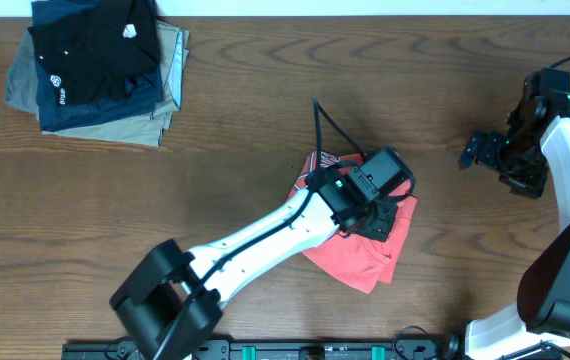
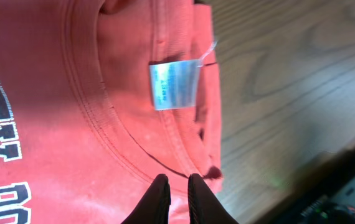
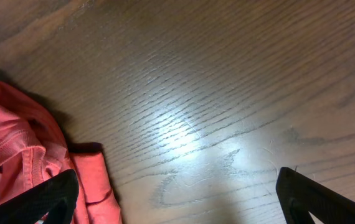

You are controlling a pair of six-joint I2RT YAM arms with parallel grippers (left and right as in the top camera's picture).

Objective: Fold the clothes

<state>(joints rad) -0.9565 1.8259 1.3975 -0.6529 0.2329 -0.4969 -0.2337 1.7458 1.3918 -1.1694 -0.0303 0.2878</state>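
We find the T-shirt [image 1: 365, 262] bunched lower centre, overhead, running diagonally | left gripper [image 2: 175, 186] nearly closed at its collar [image 2: 121, 134], nearer | right gripper [image 3: 176, 183] wide, well apart, right edge

Overhead cam straight down; L/R wrist cams low, close; all share T-shirt [image 1: 362, 262].
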